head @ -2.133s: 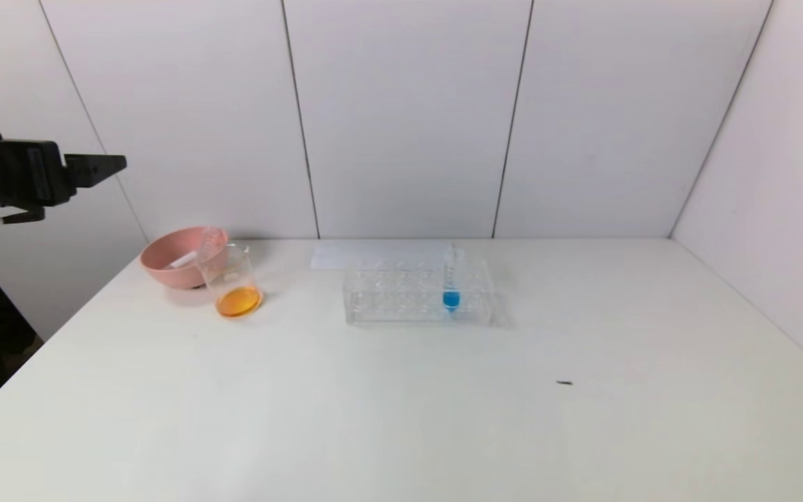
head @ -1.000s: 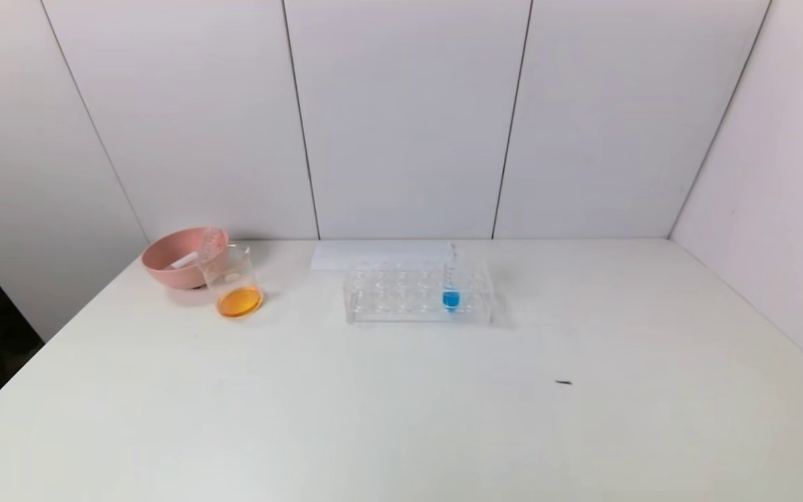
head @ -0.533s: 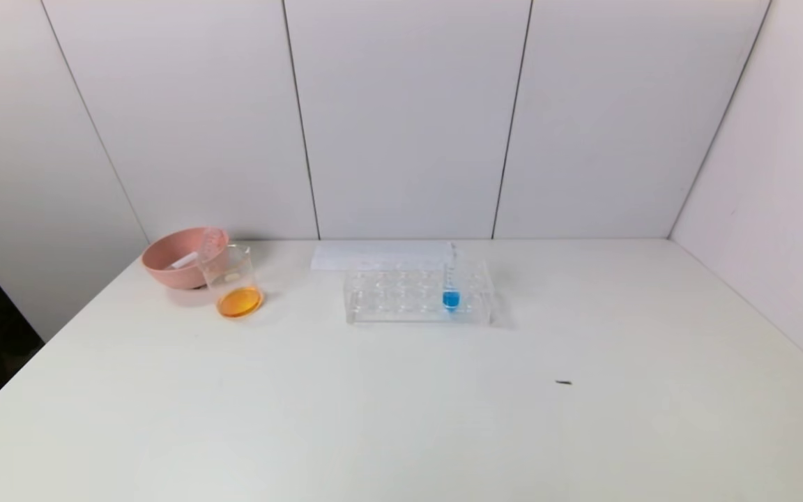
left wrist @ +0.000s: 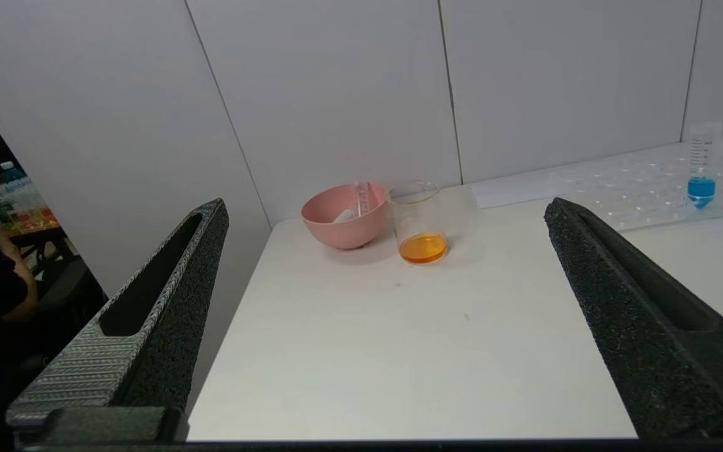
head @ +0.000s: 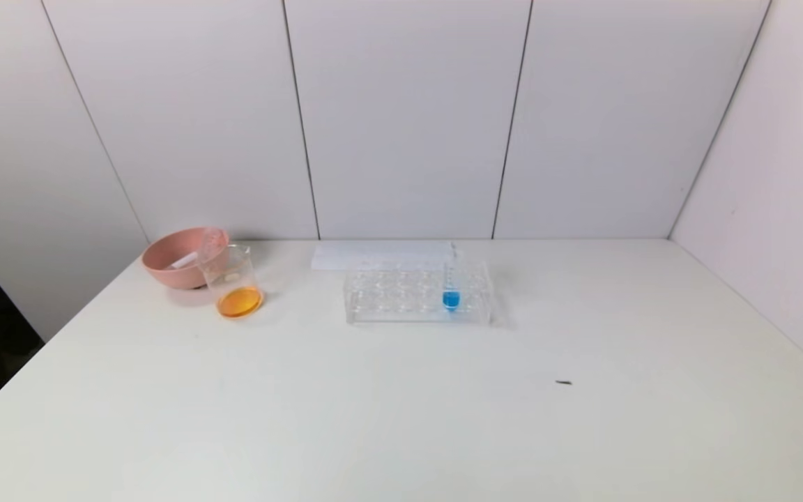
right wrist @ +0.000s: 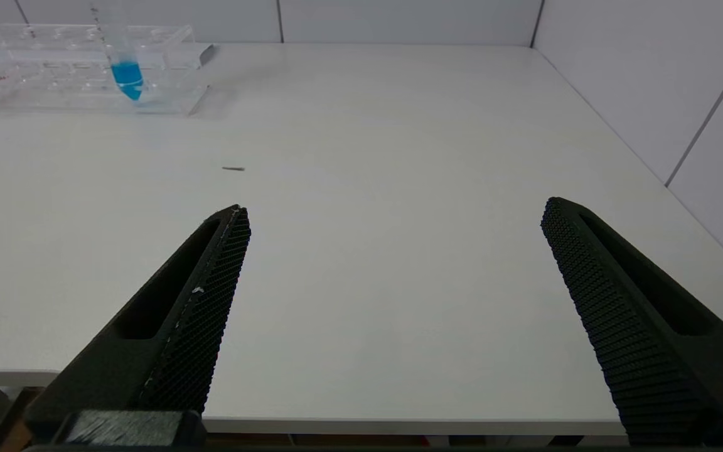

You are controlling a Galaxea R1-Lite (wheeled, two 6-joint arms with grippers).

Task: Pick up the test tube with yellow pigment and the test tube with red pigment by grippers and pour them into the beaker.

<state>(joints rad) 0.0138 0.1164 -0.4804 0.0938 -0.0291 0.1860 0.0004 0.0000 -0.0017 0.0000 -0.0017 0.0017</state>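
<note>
On the white table (head: 401, 404), orange mix is held in the beaker (head: 234, 282) (pouring apparently done), so left gripper (left wrist: 380, 314) and right gripper (right wrist: 393, 314) are wide open, empty.

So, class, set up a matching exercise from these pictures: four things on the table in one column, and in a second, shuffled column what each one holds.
Things
1. beaker
2. pink bowl
3. clear rack
4. tube in the rack

What it holds
A. blue liquid at its tip
B. one upright tube, its other holes empty
C. a shallow layer of orange liquid
D. an emptied clear tube leaning on its rim

Pairs: 1-C, 2-D, 3-B, 4-A
</note>
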